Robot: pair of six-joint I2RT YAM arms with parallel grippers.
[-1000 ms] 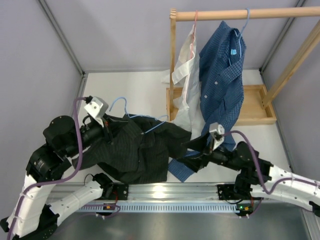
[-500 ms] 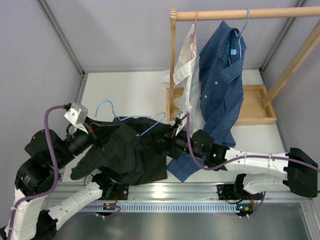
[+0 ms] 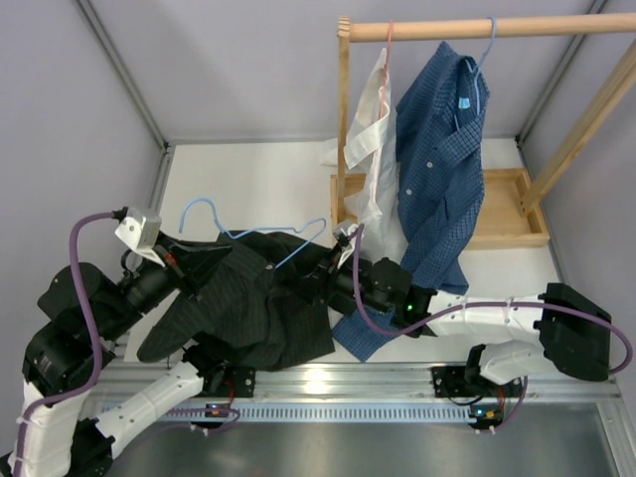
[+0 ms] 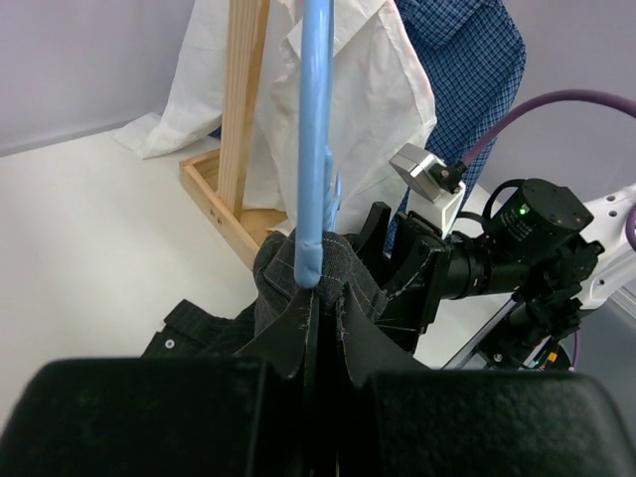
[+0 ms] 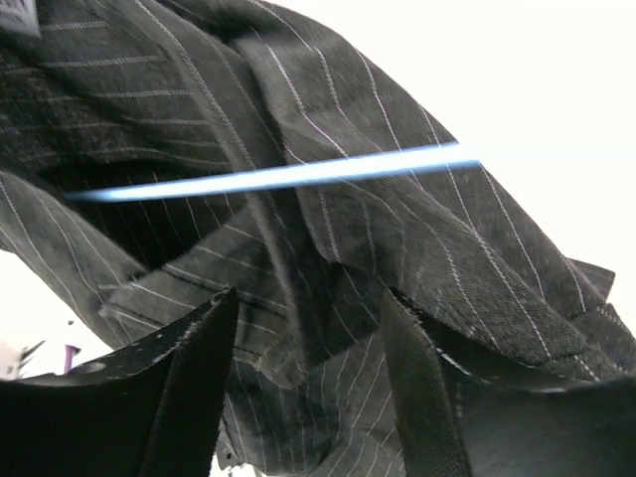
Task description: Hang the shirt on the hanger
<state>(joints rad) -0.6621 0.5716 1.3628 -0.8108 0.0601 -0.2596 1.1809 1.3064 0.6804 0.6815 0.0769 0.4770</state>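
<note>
The left gripper (image 4: 314, 343) is clamped tight on a fold of the shirt (image 3: 248, 308), and the hanger (image 4: 316, 149) runs out of that same fold. The shirt hangs crumpled over the white table (image 3: 258, 179), near the front edge between the 2 arms. From above it looks almost black. Close up it is a dark charcoal woven cloth with fine pale lines in a faint stripe, stitched seams and soft creased folds.

The hanger is a thin, smooth, light-blue rod. From above, its curved hook sticks out past the shirt's far edge and 1 corner pokes out further right, with the rest under the cloth.

The right gripper (image 5: 308, 397) is at the shirt's right side with its 2 black fingers spread apart. Cloth shows in the gap, but I cannot tell whether they touch it.

Further right, a wooden rack (image 3: 343, 129) carries a white shirt (image 3: 368, 149) on a pink hanger (image 3: 389, 35) and a blue checked shirt (image 3: 442, 149). A small light-blue tag (image 3: 463, 101) sits at the blue shirt's collar, its print too small to read.
</note>
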